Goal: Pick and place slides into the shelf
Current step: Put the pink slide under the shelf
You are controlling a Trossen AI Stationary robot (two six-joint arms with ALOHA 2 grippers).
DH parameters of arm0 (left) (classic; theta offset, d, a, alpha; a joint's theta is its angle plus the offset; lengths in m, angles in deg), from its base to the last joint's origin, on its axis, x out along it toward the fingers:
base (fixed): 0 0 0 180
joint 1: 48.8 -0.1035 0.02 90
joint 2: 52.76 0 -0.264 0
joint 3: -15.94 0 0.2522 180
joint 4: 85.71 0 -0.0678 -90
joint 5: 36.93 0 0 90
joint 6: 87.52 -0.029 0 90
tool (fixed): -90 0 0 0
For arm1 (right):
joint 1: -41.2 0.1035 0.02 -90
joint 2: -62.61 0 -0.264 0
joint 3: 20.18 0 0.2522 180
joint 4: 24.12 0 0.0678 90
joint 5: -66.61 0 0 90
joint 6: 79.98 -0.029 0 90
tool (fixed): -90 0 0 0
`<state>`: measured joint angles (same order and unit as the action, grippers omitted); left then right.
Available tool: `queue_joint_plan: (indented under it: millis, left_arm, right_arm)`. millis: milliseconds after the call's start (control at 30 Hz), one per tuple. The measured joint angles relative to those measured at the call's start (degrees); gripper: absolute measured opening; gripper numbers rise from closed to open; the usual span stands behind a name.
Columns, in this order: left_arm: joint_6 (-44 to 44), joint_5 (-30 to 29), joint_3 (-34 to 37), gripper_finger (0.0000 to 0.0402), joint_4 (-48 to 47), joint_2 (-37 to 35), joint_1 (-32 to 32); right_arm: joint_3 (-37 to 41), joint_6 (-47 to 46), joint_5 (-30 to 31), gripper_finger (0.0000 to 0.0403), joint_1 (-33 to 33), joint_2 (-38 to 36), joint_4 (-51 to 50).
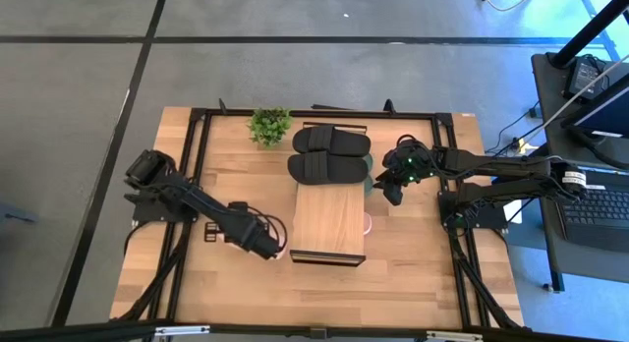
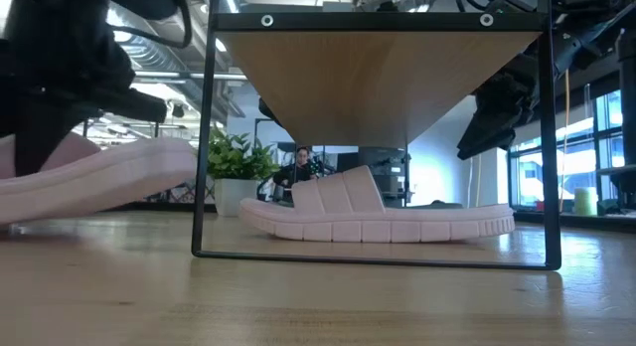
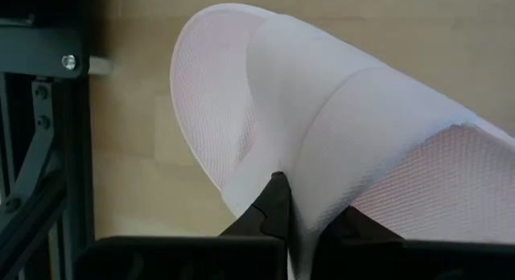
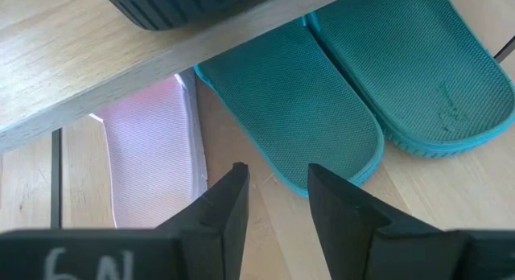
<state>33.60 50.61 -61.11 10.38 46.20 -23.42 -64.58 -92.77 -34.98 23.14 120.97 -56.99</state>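
Left pincer [image 1: 278, 250] pinching a pale pink slide [image 3: 338, 135] at the shelf's [image 1: 329, 219] left end; right pincer [image 4: 273, 187] spread, holding nothing.
Left fingers [image 3: 269, 207] clamp the pink foam strap, the sole lifted at a tilt off the wooden bench [image 1: 413, 283]. Second pink slide [image 2: 378, 219] lies flat under the shelf's plank top. Right pincer hovers over the teal pair [image 4: 354, 95], textured footbeds up, beside the shelf. Black pair [image 1: 329, 153] rests on the shelf's far end, near a potted plant [image 1: 269, 125]. Grey floor around; person seated beyond.
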Motion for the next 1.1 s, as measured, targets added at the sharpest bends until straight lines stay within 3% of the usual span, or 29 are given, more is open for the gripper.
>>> queue_joint_plan:
  millis: [633, 867, 1100]
  left_arm:
    - [-1.6, -3.5, 0.0, 0.0072, 0.4, 0.0, -2.1]
    - [-1.2, -5.0, 0.0, 0.0129, 0.5, 0.0, -2.1]
    - [-1.8, -2.8, 0.0, 0.0176, 0.8, 0.0, -2.1]
  right_arm:
    - [0.0, 1.5, 0.0, 0.0130, 0.0, 0.0, 0.0]
    - [0.0, 1.5, 0.0, 0.0130, 0.0, 0.0, 0.0]
    - [0.0, 1.3, 0.0, 0.0130, 0.0, 0.0, 0.0]
